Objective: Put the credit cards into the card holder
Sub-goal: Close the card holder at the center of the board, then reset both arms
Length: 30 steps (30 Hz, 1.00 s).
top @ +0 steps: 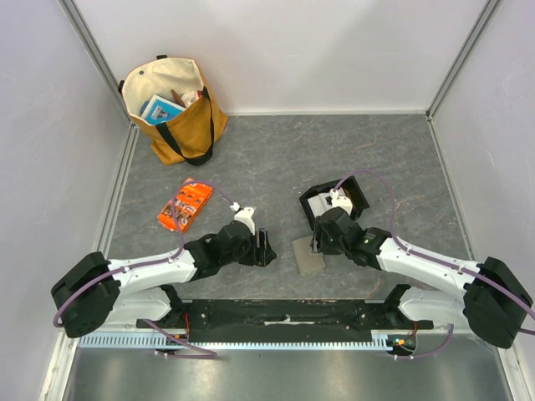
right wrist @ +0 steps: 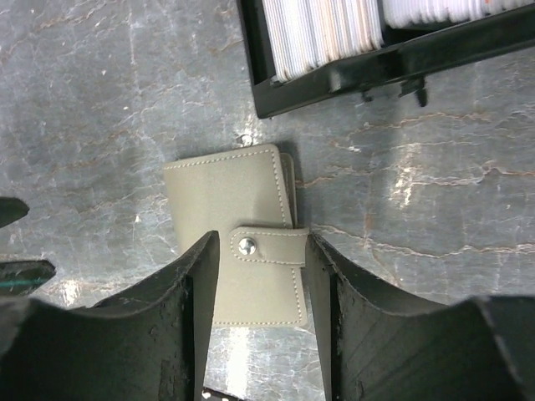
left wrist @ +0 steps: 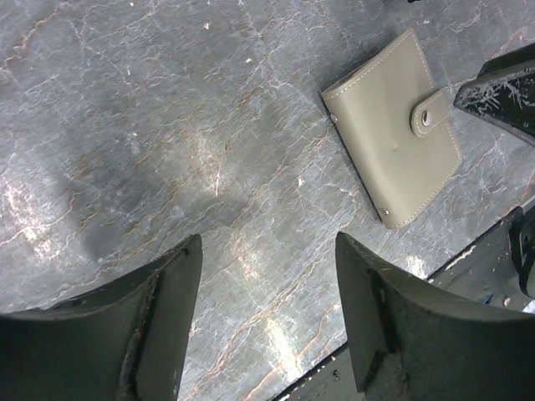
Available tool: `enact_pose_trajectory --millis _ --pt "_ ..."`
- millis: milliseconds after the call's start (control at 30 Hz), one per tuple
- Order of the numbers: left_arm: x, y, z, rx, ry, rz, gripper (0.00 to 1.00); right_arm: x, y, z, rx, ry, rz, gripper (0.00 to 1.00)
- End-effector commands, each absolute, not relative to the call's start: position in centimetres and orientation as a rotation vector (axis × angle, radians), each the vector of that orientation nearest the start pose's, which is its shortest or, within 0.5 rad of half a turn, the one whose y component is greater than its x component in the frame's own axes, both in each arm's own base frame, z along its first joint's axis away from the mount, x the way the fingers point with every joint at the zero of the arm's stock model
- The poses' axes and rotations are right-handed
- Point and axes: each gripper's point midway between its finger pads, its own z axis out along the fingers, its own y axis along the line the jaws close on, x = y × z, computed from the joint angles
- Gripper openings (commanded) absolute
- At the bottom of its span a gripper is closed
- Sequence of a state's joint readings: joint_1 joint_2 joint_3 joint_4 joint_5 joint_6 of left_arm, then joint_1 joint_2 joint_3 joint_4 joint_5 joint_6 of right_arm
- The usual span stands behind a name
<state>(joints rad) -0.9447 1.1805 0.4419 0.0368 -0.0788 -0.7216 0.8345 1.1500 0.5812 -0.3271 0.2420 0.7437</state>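
The card holder [top: 308, 253] [left wrist: 393, 125] [right wrist: 242, 217] lies flat and closed on the grey table, its strap snapped shut. My right gripper [top: 320, 242] [right wrist: 262, 242] hangs directly over it, open, one finger on each side of the strap. One of its fingers [left wrist: 501, 92] also shows in the left wrist view. My left gripper [top: 266, 248] [left wrist: 267, 242] is open over bare table just left of the holder, holding nothing. The credit cards [top: 320, 203] [right wrist: 322, 29], white and stacked on edge, stand in a black tray [top: 355, 196] [right wrist: 334, 83] just behind the holder.
A tan tote bag [top: 175, 109] with items inside stands at the back left. An orange printed packet [top: 184, 206] lies left of centre. A black rail [top: 284, 313] runs along the near edge between the arm bases. Pale walls enclose the table.
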Motion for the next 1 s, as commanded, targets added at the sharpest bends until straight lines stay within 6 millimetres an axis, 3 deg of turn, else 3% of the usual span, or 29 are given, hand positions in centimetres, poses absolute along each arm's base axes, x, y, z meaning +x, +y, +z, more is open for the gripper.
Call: enact_pose_trajectory --millis 0,133,233,367,433,567,633,800,967 --pt "17.5 -25.9 6.3 0.175 2.375 -0.751 0.74 20.6 18.7 4.8 0.045 2.494 0.331 0.54" --pt "17.1 -25.2 6.5 0.156 2.395 -0.735 0.85 20.0 19.9 3.1 0.003 2.545 0.393 0.54" --pt "16.9 -24.4 6.6 0.125 2.405 -0.713 0.88 19.5 22.1 3.0 0.002 2.574 0.529 0.54" --pt "17.0 -22.6 6.9 0.05 2.421 -0.648 0.9 19.3 24.3 4.8 0.033 2.528 0.684 0.52" --pt "17.1 -22.1 7.2 0.016 2.418 -0.649 0.9 19.4 24.4 5.9 0.031 2.506 0.696 0.51" --pt "17.6 -20.9 7.8 -0.046 2.423 -0.653 0.91 20.8 21.9 8.9 0.066 2.395 0.572 0.58" --pt "18.1 -20.4 8.1 -0.081 2.428 -0.659 0.91 21.8 19.5 10.1 0.107 2.323 0.456 0.64" --pt "19.4 -19.7 9.3 -0.114 2.408 -0.597 0.92 22.7 14.4 10.4 0.227 2.291 0.272 0.88" --pt "20.9 -19.2 10.9 -0.137 2.361 -0.536 0.93 23.3 9.2 11.6 0.395 2.185 0.175 0.98"
